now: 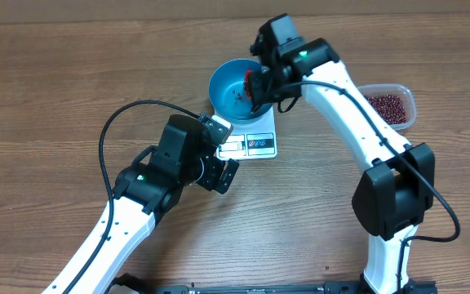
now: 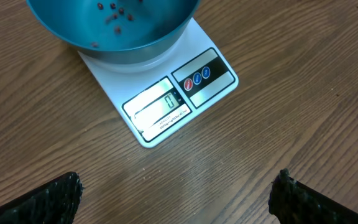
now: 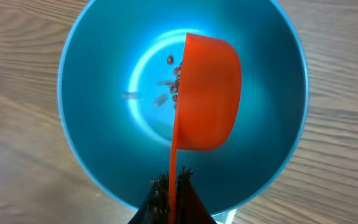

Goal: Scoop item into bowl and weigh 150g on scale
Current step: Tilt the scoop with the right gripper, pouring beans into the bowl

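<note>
1. Overhead view:
   - The blue bowl (image 1: pixel 228 82) stands on the white scale (image 1: pixel 255 140) on the wooden worktop (image 1: pixel 55 82). It covers the scale's far part, and the edge with the display and label panels shows in front of it.
   - The right claw (image 1: pixel 261 86) hangs over the bowl, closed on an orange-red scoop (image 1: pixel 251 88) held inside the rim.
   - A clear plastic tub (image 1: pixel 406 100) to the right of that arm, well apart from the bowl, holds a heap of red-brown beans (image 1: pixel 386 106).
   - The left claw (image 1: pixel 231 149) is just beside the scale's display edge, with its jaws spread wide and nothing between them.
2. Left wrist view:
   - The two dark fingers (image 2: pixel 45 199) sit at the bottom corners, far apart, with bare worktop between them.
   - Ahead lies the scale (image 2: pixel 129 81), turned at an angle, with its display (image 2: pixel 159 104) and button panel (image 2: pixel 202 76) facing the camera. The figure on the display is too small to read.
   - The bowl (image 2: pixel 142 34) rests on the scale's far part, with a few beans (image 2: pixel 114 15) scattered inside.
3. Right wrist view:
   - The right claw (image 3: pixel 169 199) is clamped on the scoop's thin handle at the bottom edge.
   - The scoop (image 3: pixel 207 93) is tipped on its side above the middle of the bowl (image 3: pixel 92 143).
   - Several beans (image 3: pixel 169 87), some blurred, are beside its open side over the bowl's floor.
</note>
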You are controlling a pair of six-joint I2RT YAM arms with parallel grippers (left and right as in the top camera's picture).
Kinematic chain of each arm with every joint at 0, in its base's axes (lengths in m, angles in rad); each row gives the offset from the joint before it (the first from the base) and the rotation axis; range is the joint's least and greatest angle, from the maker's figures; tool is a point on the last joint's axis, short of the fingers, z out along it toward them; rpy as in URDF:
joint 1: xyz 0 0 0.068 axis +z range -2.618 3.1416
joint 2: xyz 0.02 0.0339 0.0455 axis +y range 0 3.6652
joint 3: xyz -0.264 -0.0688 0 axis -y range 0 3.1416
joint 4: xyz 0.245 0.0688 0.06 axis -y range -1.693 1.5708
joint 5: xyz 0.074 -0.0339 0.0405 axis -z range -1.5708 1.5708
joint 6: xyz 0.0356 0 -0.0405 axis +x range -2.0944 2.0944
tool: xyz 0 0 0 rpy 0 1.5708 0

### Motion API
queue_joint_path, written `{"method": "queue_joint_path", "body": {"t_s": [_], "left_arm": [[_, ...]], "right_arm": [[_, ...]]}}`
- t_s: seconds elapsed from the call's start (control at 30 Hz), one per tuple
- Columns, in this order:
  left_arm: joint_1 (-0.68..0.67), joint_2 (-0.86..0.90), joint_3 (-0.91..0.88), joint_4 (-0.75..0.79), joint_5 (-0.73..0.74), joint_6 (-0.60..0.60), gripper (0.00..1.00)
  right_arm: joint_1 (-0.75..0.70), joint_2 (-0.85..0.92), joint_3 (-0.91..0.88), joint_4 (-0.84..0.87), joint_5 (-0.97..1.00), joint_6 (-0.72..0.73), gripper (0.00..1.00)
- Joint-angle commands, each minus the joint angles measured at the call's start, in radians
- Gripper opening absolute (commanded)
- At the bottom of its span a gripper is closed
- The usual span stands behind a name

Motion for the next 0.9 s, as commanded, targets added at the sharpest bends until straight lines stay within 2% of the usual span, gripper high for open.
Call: {"method": "queue_joint_path", "body": {"t_s": [0.0,0.2,0.87], "left_arm": [[0.005,0.003,0.021,-0.001,-0.006,0.009,1.00],[0.005,0.003,0.021,-0.001,-0.006,0.009,1.00],[0.005,0.003,0.021,-0.001,-0.006,0.009,0.99]], "right_arm": [[0.027,0.004,0.035,0.003,0.177,0.003,0.04],[0.072,0.001,0.035,0.005,0.294,-0.008,0.04],[0.096,-0.024,0.055,-0.002,0.303,-0.027,0.04]]}}
